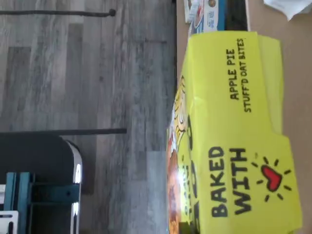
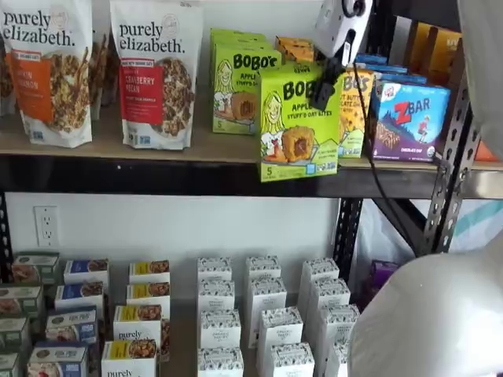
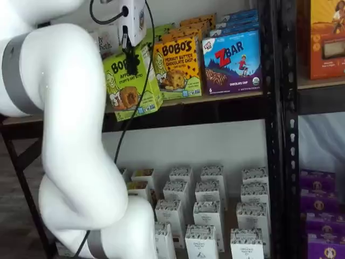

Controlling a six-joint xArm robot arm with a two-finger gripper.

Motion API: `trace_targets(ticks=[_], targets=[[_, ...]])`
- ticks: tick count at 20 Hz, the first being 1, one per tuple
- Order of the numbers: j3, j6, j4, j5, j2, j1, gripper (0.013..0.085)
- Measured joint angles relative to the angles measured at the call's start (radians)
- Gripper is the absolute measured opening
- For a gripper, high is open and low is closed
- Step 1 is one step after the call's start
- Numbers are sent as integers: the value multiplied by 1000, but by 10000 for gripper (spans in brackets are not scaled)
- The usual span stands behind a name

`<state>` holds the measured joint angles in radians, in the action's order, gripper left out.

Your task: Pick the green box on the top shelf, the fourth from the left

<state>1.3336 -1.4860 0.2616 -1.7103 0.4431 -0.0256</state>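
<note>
The white-bodied gripper with two black fingers (image 2: pixel 324 88) hangs from the top edge of the frame, right of centre, in one shelf view, and in the upper left (image 3: pixel 131 60) in the other. Its fingers are clamped on the lime-green upright carton (image 2: pixel 299 123). The thick white arm with grey bands (image 3: pixel 70 140) fills the left side of a shelf view, bending from the floor upward to the wrist.
</note>
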Motion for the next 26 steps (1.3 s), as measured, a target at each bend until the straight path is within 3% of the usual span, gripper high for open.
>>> trace_targets(ticks=[11, 26], targets=[[-92, -60, -12, -13, 67, 53, 290], [-248, -125, -40, 33, 157, 102, 290]])
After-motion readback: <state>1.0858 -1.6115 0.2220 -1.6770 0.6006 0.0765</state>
